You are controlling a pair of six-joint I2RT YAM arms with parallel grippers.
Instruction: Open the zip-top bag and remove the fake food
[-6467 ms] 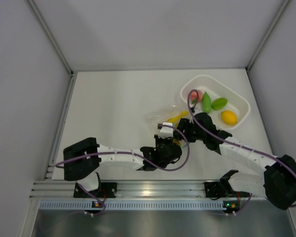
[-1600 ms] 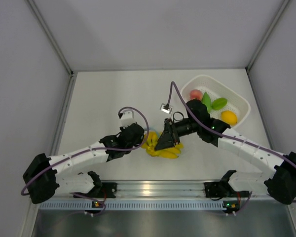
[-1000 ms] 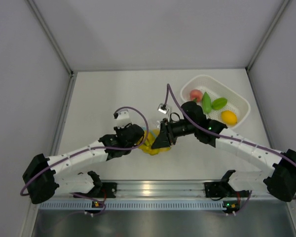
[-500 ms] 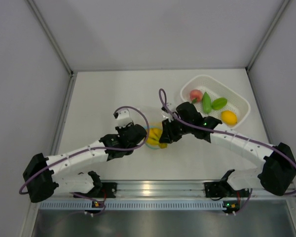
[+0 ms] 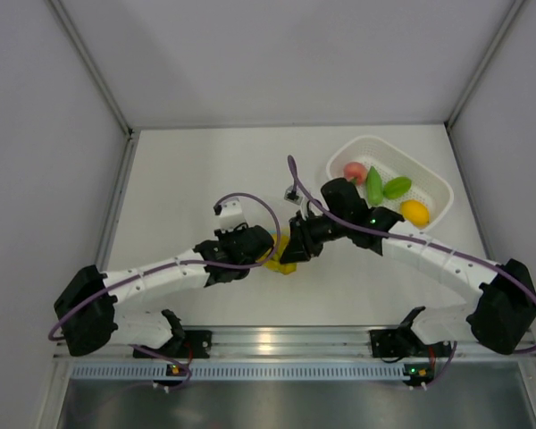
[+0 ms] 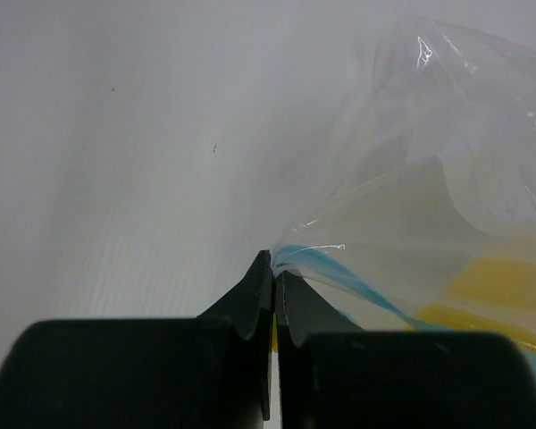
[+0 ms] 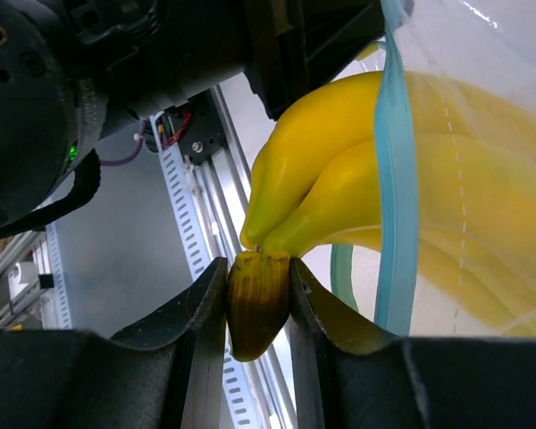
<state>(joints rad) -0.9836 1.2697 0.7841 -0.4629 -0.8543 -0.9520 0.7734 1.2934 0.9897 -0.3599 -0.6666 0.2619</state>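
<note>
Clear plastic on the left: your left end effector is pressed together on the zip-top bag, at its blue strip. To the right, the right end effector pinches the stem of the banana bunch. The bunch points from it into the bag, so draw it rightward, along its length.

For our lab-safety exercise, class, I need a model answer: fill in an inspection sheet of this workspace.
Surface: white table, no spills seen.
Job's things: banana bunch stem pokes from zip-top bag; peach, green pieces, yellow fruit in basket.
Clutter: nothing seen.
Grippers: left gripper shut on bag's blue strip; right gripper shut on banana stem.
Cables: purple cables loop over both arms.
Surroundings: white walls, metal rail.
</note>
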